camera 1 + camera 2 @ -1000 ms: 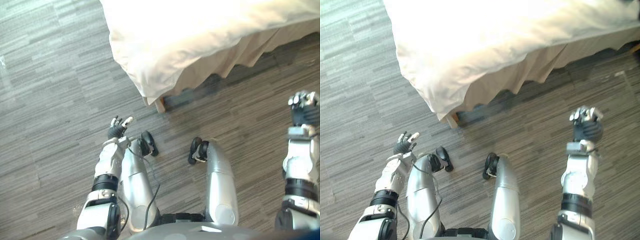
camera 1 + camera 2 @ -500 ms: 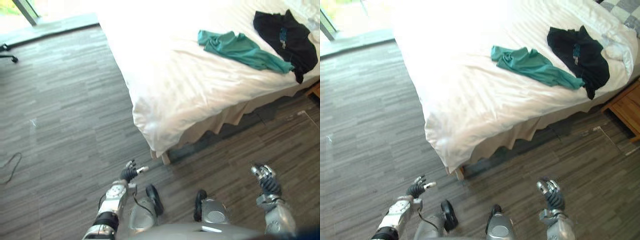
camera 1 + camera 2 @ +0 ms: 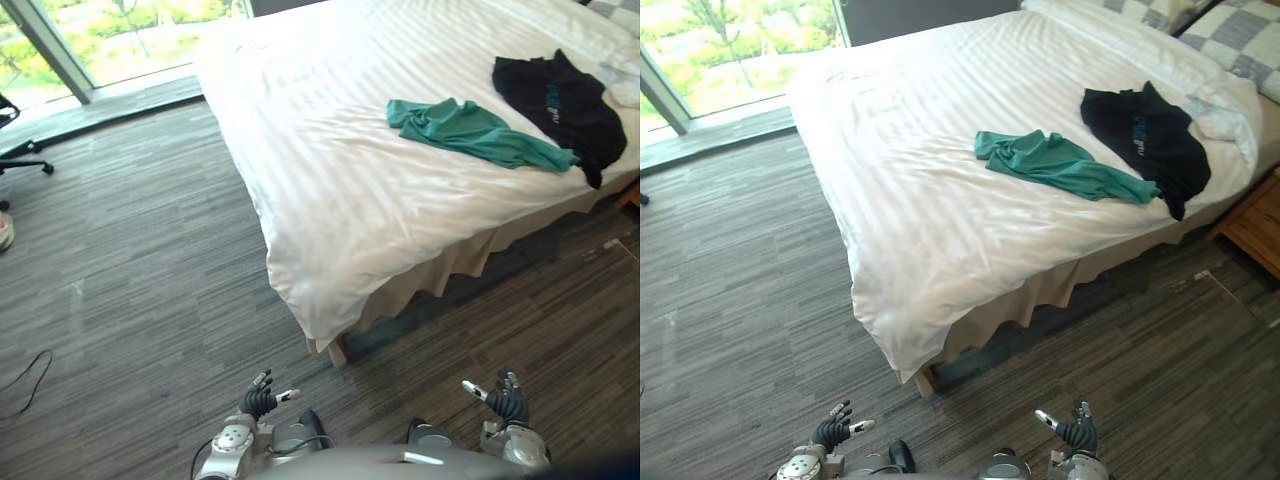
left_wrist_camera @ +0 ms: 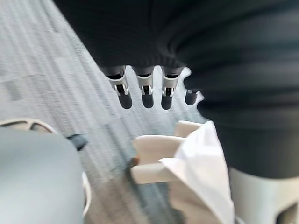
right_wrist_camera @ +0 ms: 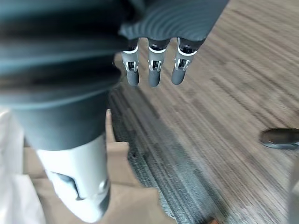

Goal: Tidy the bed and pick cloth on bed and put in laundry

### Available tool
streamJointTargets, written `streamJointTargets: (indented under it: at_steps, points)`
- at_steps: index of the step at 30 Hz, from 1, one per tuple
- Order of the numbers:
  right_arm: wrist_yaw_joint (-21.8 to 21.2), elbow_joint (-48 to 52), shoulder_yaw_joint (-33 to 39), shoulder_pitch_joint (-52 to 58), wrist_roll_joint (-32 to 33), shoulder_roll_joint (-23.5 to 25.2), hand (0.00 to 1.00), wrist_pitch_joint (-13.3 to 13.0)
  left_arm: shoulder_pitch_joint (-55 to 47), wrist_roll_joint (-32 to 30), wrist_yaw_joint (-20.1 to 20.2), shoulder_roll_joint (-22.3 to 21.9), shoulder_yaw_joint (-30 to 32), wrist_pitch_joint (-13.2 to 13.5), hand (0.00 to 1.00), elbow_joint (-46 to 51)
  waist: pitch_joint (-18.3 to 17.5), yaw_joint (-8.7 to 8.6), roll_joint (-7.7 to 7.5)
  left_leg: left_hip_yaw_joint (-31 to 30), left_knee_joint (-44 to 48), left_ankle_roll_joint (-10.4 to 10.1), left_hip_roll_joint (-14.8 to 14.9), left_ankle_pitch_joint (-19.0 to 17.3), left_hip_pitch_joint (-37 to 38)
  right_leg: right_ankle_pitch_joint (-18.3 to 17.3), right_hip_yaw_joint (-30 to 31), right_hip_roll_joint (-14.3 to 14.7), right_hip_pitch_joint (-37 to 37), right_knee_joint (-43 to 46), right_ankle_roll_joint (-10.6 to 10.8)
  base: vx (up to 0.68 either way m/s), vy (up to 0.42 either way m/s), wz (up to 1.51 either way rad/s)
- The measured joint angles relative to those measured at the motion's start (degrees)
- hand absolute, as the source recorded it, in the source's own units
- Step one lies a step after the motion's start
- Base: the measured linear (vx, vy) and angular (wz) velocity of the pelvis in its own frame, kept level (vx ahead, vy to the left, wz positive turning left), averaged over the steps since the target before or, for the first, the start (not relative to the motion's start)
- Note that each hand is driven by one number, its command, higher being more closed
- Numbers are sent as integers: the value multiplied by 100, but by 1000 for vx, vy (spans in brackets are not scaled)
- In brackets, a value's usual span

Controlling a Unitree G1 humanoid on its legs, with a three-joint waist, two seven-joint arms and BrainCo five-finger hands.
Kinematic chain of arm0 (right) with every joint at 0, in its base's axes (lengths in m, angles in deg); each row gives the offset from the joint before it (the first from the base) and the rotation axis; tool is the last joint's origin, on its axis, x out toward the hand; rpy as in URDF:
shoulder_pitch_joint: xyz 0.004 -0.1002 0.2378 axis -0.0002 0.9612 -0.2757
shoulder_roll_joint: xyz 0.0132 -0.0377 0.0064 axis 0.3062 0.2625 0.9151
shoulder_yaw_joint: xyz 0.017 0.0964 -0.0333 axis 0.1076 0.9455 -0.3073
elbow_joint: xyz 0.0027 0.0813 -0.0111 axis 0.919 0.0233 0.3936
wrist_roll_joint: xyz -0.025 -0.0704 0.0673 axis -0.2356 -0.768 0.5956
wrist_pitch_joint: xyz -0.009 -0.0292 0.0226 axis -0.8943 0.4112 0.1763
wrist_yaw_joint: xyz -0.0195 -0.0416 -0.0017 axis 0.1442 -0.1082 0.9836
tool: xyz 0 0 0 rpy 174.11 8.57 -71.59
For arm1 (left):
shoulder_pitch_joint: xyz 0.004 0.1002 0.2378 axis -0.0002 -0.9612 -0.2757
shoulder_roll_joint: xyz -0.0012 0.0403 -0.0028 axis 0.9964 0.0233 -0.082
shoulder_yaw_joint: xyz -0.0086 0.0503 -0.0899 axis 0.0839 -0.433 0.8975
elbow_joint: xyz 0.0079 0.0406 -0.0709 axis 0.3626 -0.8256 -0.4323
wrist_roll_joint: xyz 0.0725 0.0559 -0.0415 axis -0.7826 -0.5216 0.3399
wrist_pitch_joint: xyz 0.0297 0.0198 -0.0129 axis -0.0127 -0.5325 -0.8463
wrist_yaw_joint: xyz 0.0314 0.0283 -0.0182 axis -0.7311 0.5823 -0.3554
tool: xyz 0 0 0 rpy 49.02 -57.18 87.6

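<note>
2 garments, green cloth (image 3: 470, 130) and black cloth (image 3: 558, 100), lie on the bed (image 3: 330, 190), revealed as the camera tilted up. Left hand (image 3: 258, 401) and right hand (image 3: 508, 402) hang low, fingers loosely spread and empty, so the approach likely comes next.

A bedroom — wide white bed (image 3: 940, 150), checked pillows (image 3: 1230, 40), wooden nightstand (image 3: 1255, 225).

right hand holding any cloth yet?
No: the right hand hangs open and empty over the floor, while the green cloth and black cloth lie on the bed.
</note>
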Motion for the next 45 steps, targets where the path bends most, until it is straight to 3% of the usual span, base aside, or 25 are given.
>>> streamJointTargets:
  at_steps: [1, 3, 4, 6, 9, 11, 13, 15, 16, 18, 21, 22, 23, 24, 25, 27, 29, 31, 34, 37, 40, 43, 45]
  points:
    - [-1, -14, -10, -24, 7, -18, 0, 0, -58, 8, -15, -21, 29, 32, 0, 0, -23, 57, 50, -103, 9, -147, 28, -162, 40, 14, 197, 68, -50, -21, 40, -70, 103, -193]
    - [-139, -16, -169, 98, 278, 54, 0, 3, -237, 30, -67, -50, 161, 67, 0, -85, -112, 59, 24, 114, 140, -90, -31, -583, 170, 76, 1041, 218, -77, -332, 0, -51, 144, -165]
    - [-161, -18, -205, 131, 334, 69, 0, 3, -267, 27, -66, -42, 161, 73, 0, -104, -189, 59, 57, 193, 121, -80, -14, -595, 176, 138, 1080, 229, -67, -349, -29, 3, 115, -119]
    - [-174, -30, -200, 464, 495, 156, 0, 7, -278, 2, -48, 113, 142, 87, 0, -182, -242, -49, -144, 477, -33, -87, -107, -593, 358, 359, 1253, 172, -190, -283, 28, 33, 80, -71]
    - [-176, -27, -196, 624, 626, 166, 0, 5, -159, -143, -36, 137, 72, 43, 0, -367, -317, -93, -194, 534, -336, -122, -224, -513, 606, 434, 1480, 224, -254, -337, 67, 65, 54, -54]
    - [-197, -18, -195, 673, 657, 180, 0, 0, -56, -149, -12, 137, -74, -14, 0, -388, -312, -101, -144, 673, -456, -104, -221, -482, 746, 465, 1549, 264, -305, -332, 95, 131, 23, -50]
    - [-259, -9, -198, 599, 656, 202, 0, 0, 22, -141, 37, 48, -84, -109, 0, -388, -290, -75, -22, 956, -520, -49, -130, -444, 857, 506, 1214, 407, -521, -72, 35, 136, 9, -78]
    - [-350, 109, -195, 454, 650, 223, 0, -68, 116, -120, 25, -39, -80, -296, 0, -390, -248, -98, 69, 1346, -529, -40, -71, -440, 962, 336, 228, 472, -950, 689, -268, 78, -24, -91]
    - [-366, 111, -195, 442, 648, 216, 0, -77, 164, -105, 21, -71, -87, -325, 0, -391, -209, -110, 74, 1387, -529, -40, -73, -440, 993, 305, 103, 470, -995, 826, -316, -6, -30, -74]
    - [-383, 96, -211, 431, 645, 220, 0, -79, 292, -59, -56, -137, -149, -383, 0, -387, -144, -189, 27, 1470, -520, -8, -121, -458, 1103, 263, -92, 469, -1150, 1166, -379, -29, -17, -62]
    - [-381, 74, -229, 386, 605, 271, 0, -79, 463, 86, -95, -137, -302, -463, 0, -387, -34, -235, -172, 1682, -414, 121, -203, -541, 1085, 307, -26, 467, -1250, 1074, -386, -76, -29, -62]
    - [-380, 25, -208, 297, 602, 257, 0, -63, 497, 109, -98, -145, -300, -506, 0, -380, 35, -296, -120, 1913, -432, 98, -85, -635, 1043, 75, -291, 433, -1357, 1233, -604, -106, -62, -42]
    - [-380, 15, -189, 298, 601, 254, 0, -53, 500, 129, -98, -159, -304, -534, 0, -378, 50, -298, -141, 1944, -436, 82, -80, -648, 1051, -125, -427, 340, -1456, 1635, -689, -108, -87, -39]
    - [-386, -9, -170, 337, 603, 242, 0, -40, 492, 147, -99, -166, -310, -573, 0, -376, 53, -303, -172, 2036, -401, 67, -92, -657, 1103, -506, -688, 163, -1538, 2424, -723, 19, -45, -39]
    - [-425, -10, -152, 431, 604, 224, 0, -26, 438, 149, -105, -140, -299, -583, 0, -332, 47, -314, -186, 2124, -377, 9, -146, -684, 1276, -670, -841, 168, -1424, 2533, -630, 38, -38, -93]
    - [-535, 27, -157, 403, 597, 165, 0, -17, 444, 201, -125, -120, -247, -665, 0, -390, 42, -221, -102, 2243, -238, -8, -121, -701, 1309, -611, -725, 430, -1161, 1958, -663, 15, -40, -96]
    - [-625, -29, -157, 413, 596, 156, 0, 38, 437, 203, -121, -162, -280, -691, 0, -381, 6, -257, 9, 2171, -1, 141, -12, -573, 1115, -197, -525, 625, -906, 1063, -619, -59, -88, -59]
    - [-641, -77, -61, 415, 598, 148, 0, 78, 440, 203, -124, -248, -287, -689, 0, -380, -48, -265, 102, 2076, -146, 117, 28, -538, 1145, 131, -423, 815, -703, 402, -674, -38, -60, -53]
    - [-739, -74, 53, 365, 600, 220, 0, 150, 457, 279, -86, -252, -267, -775, 0, -388, -45, -246, 111, 2263, -356, -21, 185, -610, 1250, 220, -546, 1032, -643, 23, -690, -53, -41, -39]
    - [-872, -72, 66, 376, 662, 261, 0, 166, 481, 286, -74, -205, -246, -804, 0, -386, 2, -218, 4, 2477, -375, -242, 303, -756, 1274, 546, -603, 1198, -443, -448, -739, -77, -57, -38]
    - [-1188, -16, 120, 412, 821, 224, 0, 371, 446, 342, -99, -221, -173, -801, 0, -474, 33, -229, 83, 2648, -233, -356, 353, -807, 1457, 743, -508, 1261, -265, -628, -824, 16, -3, -35]
    - [-1499, -127, 48, 423, 824, 145, 0, 639, 435, 545, -94, -262, 5, -799, 0, -522, 26, -222, 65, 2068, 581, -164, 319, -689, 1196, 747, -147, 1174, -226, -622, -841, 83, 3, -49]
    - [-1492, -206, 38, 409, 834, 62, 0, 770, 397, 599, -83, -336, 119, -779, 0, -534, 56, -167, 139, 1538, 824, 63, 175, -771, 1080, 751, 170, 1101, -222, -618, -840, 85, 37, -70]
